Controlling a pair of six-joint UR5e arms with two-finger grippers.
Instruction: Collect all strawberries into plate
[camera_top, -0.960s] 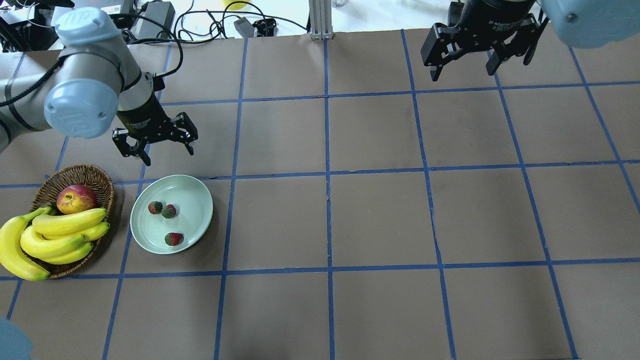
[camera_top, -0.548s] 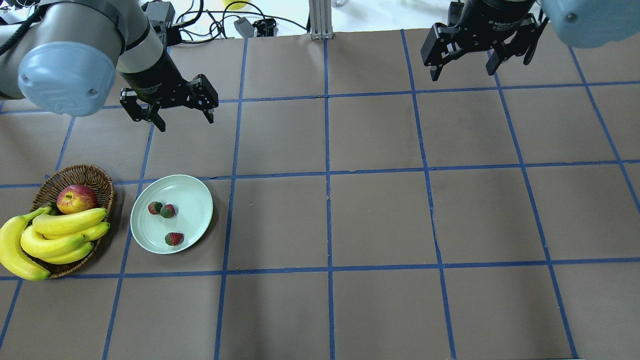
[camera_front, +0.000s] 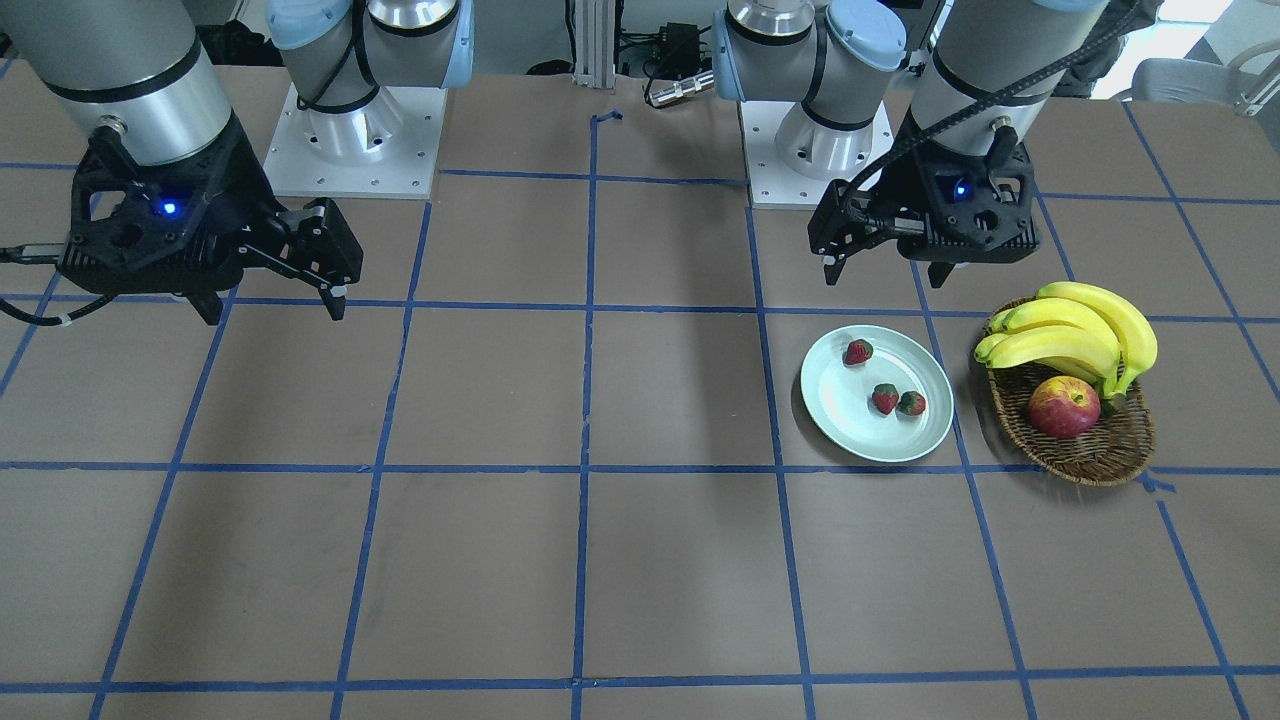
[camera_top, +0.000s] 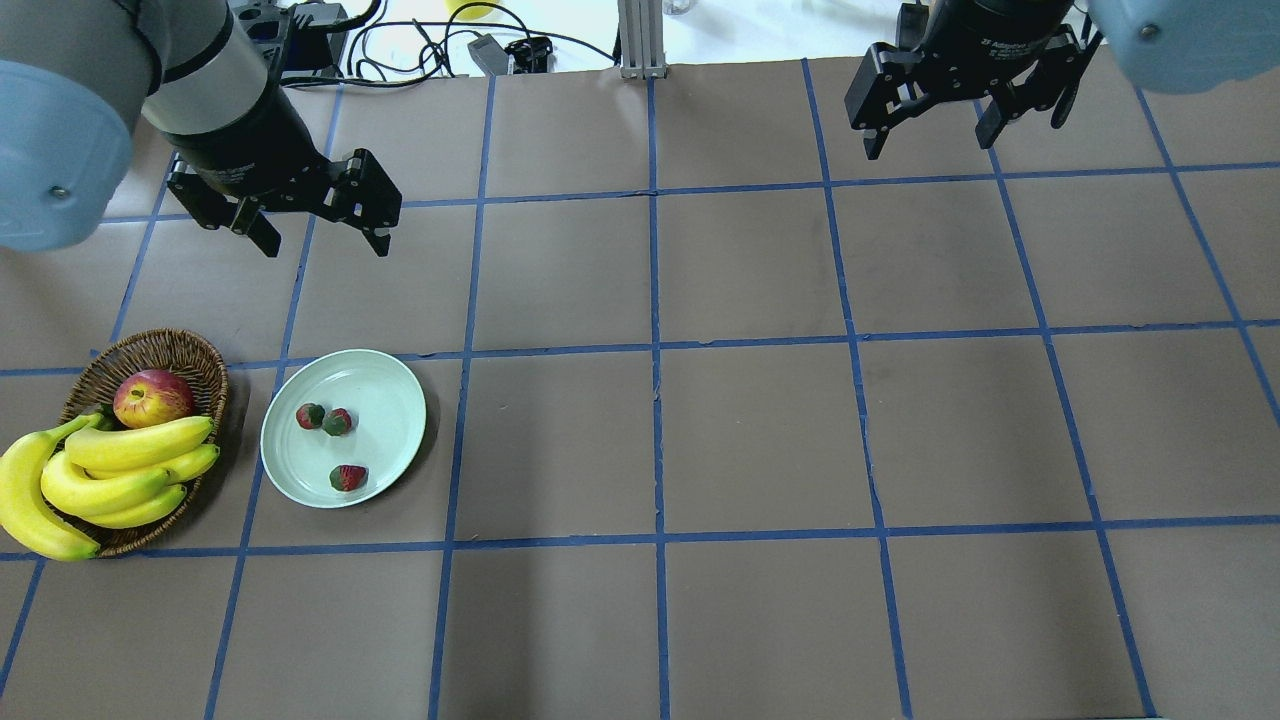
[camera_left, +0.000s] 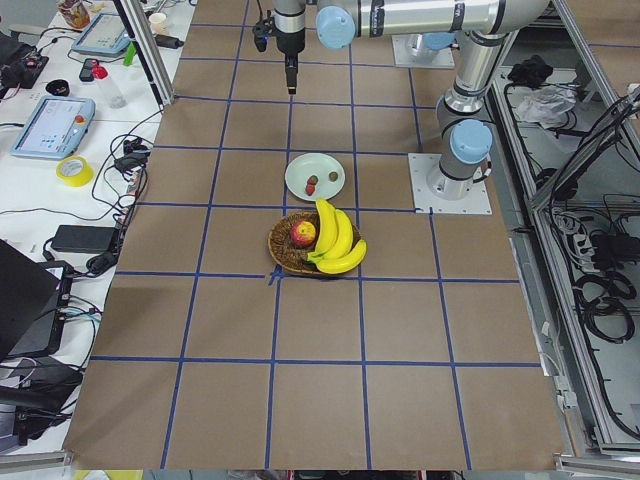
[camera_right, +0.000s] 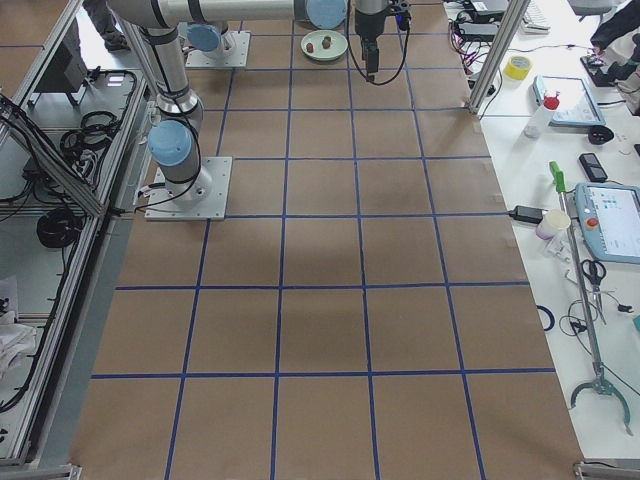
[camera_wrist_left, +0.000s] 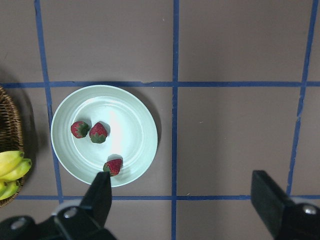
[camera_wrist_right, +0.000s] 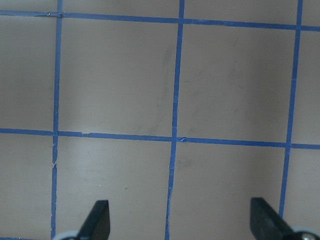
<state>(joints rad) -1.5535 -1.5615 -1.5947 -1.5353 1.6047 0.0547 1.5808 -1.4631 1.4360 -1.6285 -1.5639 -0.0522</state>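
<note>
Three strawberries lie in the pale mint plate at the table's left. They also show in the front view and in the left wrist view. My left gripper hangs open and empty, high above the table and beyond the plate's far side. My right gripper is open and empty, high over the far right of the table.
A brown wicker basket holding a bunch of bananas and a red-yellow apple stands just left of the plate. Cables and power bricks lie beyond the table's far edge.
My left gripper, open throughout, has risen from near the plate's far rim to high above the table. The strawberries and the right arm have not moved.
</note>
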